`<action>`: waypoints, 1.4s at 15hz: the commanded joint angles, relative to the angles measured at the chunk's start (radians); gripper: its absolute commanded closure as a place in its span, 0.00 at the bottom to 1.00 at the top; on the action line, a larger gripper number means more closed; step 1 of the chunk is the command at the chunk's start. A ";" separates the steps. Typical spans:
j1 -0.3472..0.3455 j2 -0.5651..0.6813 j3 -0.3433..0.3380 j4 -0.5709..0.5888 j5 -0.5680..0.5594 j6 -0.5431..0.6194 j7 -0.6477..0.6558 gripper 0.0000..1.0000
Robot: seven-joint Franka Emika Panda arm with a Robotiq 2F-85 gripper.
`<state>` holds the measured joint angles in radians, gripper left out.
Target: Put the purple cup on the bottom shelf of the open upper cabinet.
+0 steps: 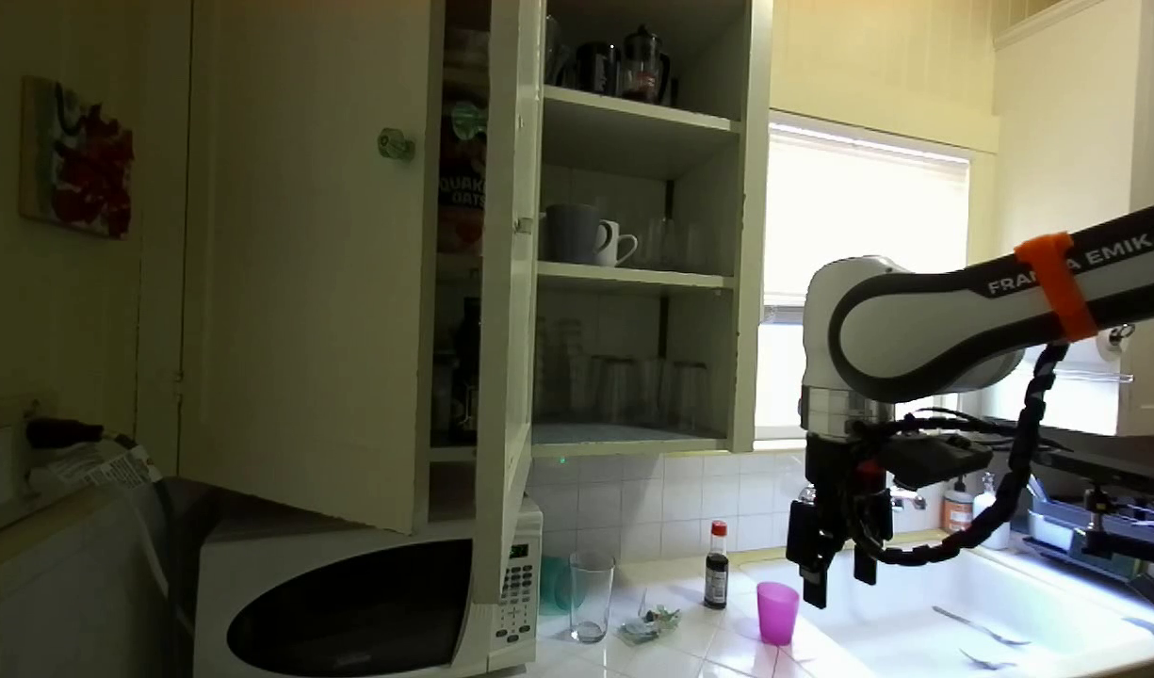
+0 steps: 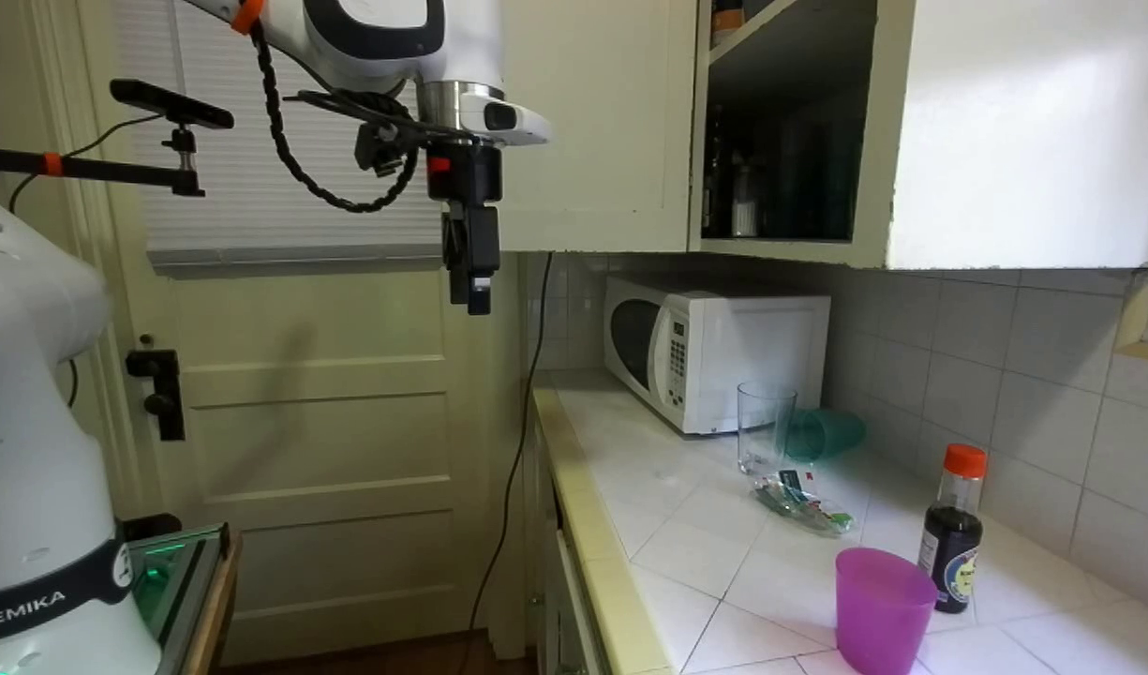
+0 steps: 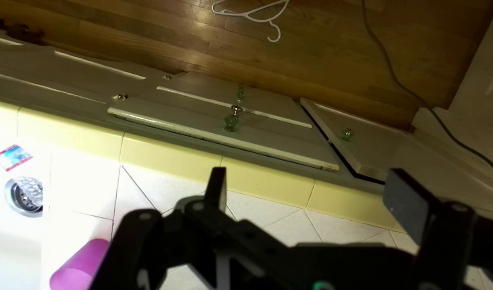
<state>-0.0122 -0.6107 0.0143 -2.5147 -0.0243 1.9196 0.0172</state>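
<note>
The purple cup (image 1: 777,614) stands upright on the white tiled counter, and it shows near the front of an exterior view as a magenta tumbler (image 2: 883,609). In the wrist view the cup (image 3: 80,264) is at the lower left, partly covered by the gripper's linkage. My gripper (image 1: 840,579) hangs pointing down, higher than the cup and apart from it. Its jaws stand wide with nothing between the fingers (image 3: 405,205). The upper cabinet (image 1: 754,282) has its door open. Rows of clear glasses stand on its bottom shelf (image 1: 624,435).
A dark bottle with a red cap (image 2: 953,553) stands beside the cup. Further along are a clear tall glass (image 2: 766,427), a plastic packet (image 2: 803,506), a teal tumbler lying down (image 2: 827,434) and the microwave (image 2: 723,347). A sink (image 1: 953,603) adjoins. The cabinet door (image 1: 506,311) juts outward.
</note>
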 commanded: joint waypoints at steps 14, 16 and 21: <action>0.004 -0.036 0.010 0.006 0.005 0.039 0.033 0.00; -0.002 -0.043 0.015 0.012 0.009 0.046 0.058 0.00; -0.038 -0.056 -0.016 -0.051 -0.043 0.203 0.042 0.00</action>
<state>-0.0297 -0.6409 0.0200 -2.5023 -0.0338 2.0100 0.0868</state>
